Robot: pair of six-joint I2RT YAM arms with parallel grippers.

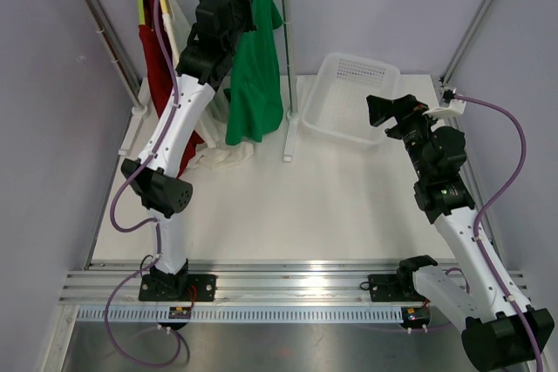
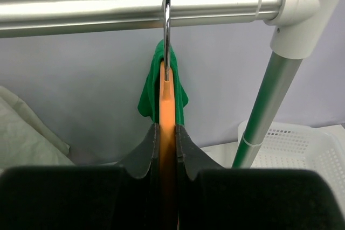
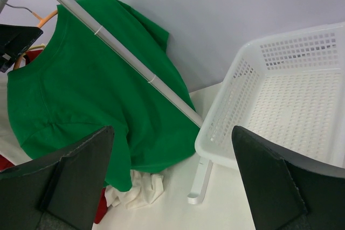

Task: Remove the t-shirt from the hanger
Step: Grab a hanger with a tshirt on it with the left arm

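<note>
Overhead, left fingers (image 2: 141,157) pinch the orange hanger (image 2: 167,114) just beneath the rail (image 2: 97,8).

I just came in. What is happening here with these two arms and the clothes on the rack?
The left hand is shut on the orange hanger just under its metal hook, which hangs on the rail. The green t-shirt is still on that hanger, so it has not been removed yet. The right hand is open and holds nothing; it is off to the side by the white basket, facing the t-shirt.
</note>
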